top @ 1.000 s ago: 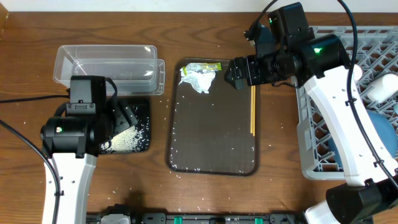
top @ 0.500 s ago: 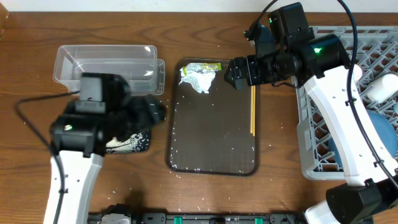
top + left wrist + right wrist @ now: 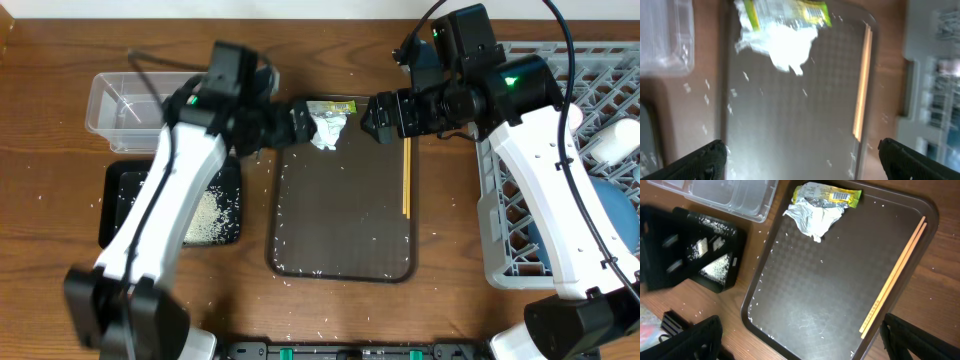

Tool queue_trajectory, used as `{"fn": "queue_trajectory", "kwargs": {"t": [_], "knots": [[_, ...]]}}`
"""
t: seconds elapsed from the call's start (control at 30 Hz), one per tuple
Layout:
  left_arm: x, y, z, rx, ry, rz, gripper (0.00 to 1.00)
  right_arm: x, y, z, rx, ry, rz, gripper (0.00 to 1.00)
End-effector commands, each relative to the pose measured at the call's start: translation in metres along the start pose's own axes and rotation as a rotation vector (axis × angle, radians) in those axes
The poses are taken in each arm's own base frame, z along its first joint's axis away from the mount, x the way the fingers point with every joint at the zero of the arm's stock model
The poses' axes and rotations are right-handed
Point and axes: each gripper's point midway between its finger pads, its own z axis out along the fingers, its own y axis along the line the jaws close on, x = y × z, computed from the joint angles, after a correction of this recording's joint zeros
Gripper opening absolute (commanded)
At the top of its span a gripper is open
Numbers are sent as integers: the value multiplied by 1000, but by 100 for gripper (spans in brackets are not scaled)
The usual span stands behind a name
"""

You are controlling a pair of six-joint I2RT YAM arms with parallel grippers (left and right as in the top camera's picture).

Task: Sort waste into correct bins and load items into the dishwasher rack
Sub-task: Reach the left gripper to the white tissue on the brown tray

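A crumpled white tissue and a green-yellow wrapper lie at the far end of the brown serving tray. Chopsticks lie along its right side. My left gripper hangs open just left of the tissue, nothing between its fingers. My right gripper is open just right of the tissue, empty too. Rice is heaped in the black tray, and loose grains dot the serving tray. The clear tub stands at far left.
The grey dishwasher rack fills the right side and holds a blue dish and a white cup. Stray rice lies on the wooden table around both trays. The left arm crosses above the clear tub and black tray.
My left arm has swung up and right from over the black tray to the serving tray's far-left corner, beside the tissue. The right arm has not moved.
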Motion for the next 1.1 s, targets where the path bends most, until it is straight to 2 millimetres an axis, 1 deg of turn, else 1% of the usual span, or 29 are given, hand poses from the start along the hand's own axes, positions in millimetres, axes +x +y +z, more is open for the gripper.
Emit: {"fn": "queue_trajectory", "kwargs": {"t": [0.0, 0.1, 0.17, 0.2, 0.23, 0.3, 0.4, 0.5, 0.6, 0.7, 0.77, 0.83, 0.9, 0.97, 1.07], "knots": [[-26, 6, 16, -137, -75, 84, 100, 1, 3, -1, 3, -3, -22, 99], [-38, 13, 37, -239, -131, 116, 100, 1, 3, -1, 3, -3, -22, 99], [-47, 15, 45, -285, -175, 129, 100, 1, 3, -1, 3, -3, -22, 99], [-52, 13, 48, -292, -198, 136, 99, 1, 3, -1, 3, -3, -22, 99], [-57, 9, 52, -290, -219, 144, 96, 1, 3, -1, 3, -3, -22, 99], [-66, 2, 57, -272, -261, 153, 93, 1, 3, -1, 3, -3, -22, 99], [-85, -8, 64, -242, -338, 163, 93, 1, 3, -1, 3, -3, -22, 99], [-96, -10, 75, -226, -373, 165, 93, 1, 3, -1, 3, -3, -22, 99], [-97, -5, 95, -230, -362, 164, 93, 1, 3, -1, 3, -3, -22, 99], [-91, 1, 119, -246, -326, 190, 93, 1, 3, -1, 3, -3, -22, 99], [-83, 6, 136, -270, -283, 276, 94, 1, 3, -1, 3, -3, -22, 99], [-75, 8, 149, -295, -235, 411, 94, 1, 3, -1, 3, -3, -22, 99], [-70, 6, 155, -307, -206, 518, 94, 1, 3, -1, 3, -3, -22, 99], [-68, 4, 156, -309, -200, 570, 94, 1, 3, -1, 3, -3, -22, 99], [-69, 0, 155, -304, -208, 577, 94, 1, 3, -1, 3, -3, -22, 99]]}}
